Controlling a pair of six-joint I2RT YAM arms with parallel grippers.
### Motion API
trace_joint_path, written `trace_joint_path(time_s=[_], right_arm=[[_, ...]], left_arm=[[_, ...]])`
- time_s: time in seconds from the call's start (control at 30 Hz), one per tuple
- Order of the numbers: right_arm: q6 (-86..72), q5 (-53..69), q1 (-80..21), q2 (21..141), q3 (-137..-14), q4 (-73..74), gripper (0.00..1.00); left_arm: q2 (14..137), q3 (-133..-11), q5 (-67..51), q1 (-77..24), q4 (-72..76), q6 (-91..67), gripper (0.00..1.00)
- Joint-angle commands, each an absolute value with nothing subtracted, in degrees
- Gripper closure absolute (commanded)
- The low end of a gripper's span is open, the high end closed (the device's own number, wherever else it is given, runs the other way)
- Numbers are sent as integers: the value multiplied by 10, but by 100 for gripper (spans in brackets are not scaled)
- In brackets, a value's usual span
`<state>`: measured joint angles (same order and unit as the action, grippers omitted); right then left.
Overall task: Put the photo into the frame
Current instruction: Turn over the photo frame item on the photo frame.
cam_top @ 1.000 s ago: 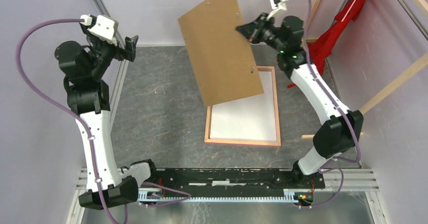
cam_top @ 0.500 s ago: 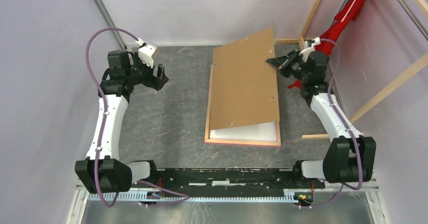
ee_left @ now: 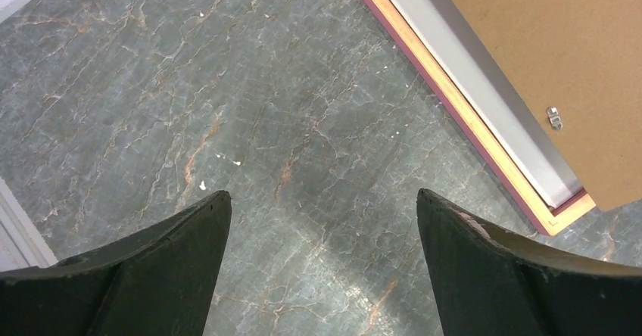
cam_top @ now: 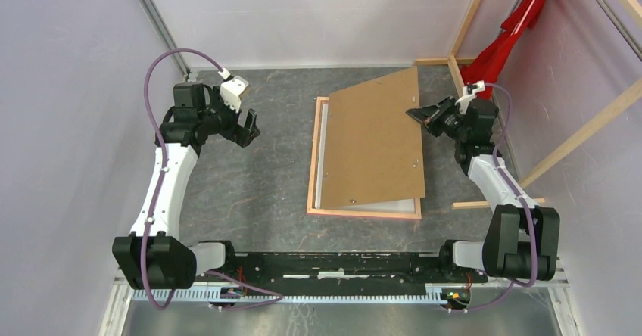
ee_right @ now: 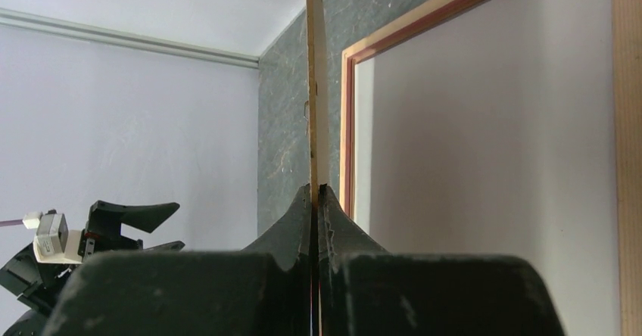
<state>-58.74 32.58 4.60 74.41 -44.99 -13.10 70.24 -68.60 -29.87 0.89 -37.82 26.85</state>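
The photo point(cam_top: 371, 143) shows only its brown hardboard back and lies slanted over the frame point(cam_top: 363, 213). Its left edge is still above the frame and its right edge is held up. My right gripper point(cam_top: 415, 114) is shut on that right edge. In the right wrist view the board point(ee_right: 314, 86) runs edge-on out of the shut gripper point(ee_right: 316, 188), with the frame's rail point(ee_right: 350, 124) beside it. My left gripper point(cam_top: 248, 126) hangs open over bare floor left of the frame. The left wrist view has the gripper point(ee_left: 322, 196) empty, the frame's corner point(ee_left: 556, 219) and the photo back point(ee_left: 560, 63) at right.
Bare wooden beams point(cam_top: 471, 10) and a red object point(cam_top: 522, 18) stand at the back right, close behind my right arm. Another beam point(cam_top: 583, 135) slants along the right wall. A metal rail point(cam_top: 341, 264) with the arm bases runs along the near edge.
The right gripper has brought the photo down from a steep tilt high up to a shallow slant over the frame. The left arm has swung down and in toward the frame's left side.
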Motion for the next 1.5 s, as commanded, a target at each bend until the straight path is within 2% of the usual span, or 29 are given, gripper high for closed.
trace_joint_path(time_s=[0.0, 0.4, 1.47], right_arm=[[-611, 361, 46, 746, -443, -204, 100], [-620, 354, 45, 781, -405, -248, 100], [-655, 350, 30, 876, -425, -336, 100]], left_arm=[[696, -687, -288, 7, -388, 299, 0], [700, -683, -269, 7, -392, 300, 0], [721, -685, -272, 7, -401, 305, 0]])
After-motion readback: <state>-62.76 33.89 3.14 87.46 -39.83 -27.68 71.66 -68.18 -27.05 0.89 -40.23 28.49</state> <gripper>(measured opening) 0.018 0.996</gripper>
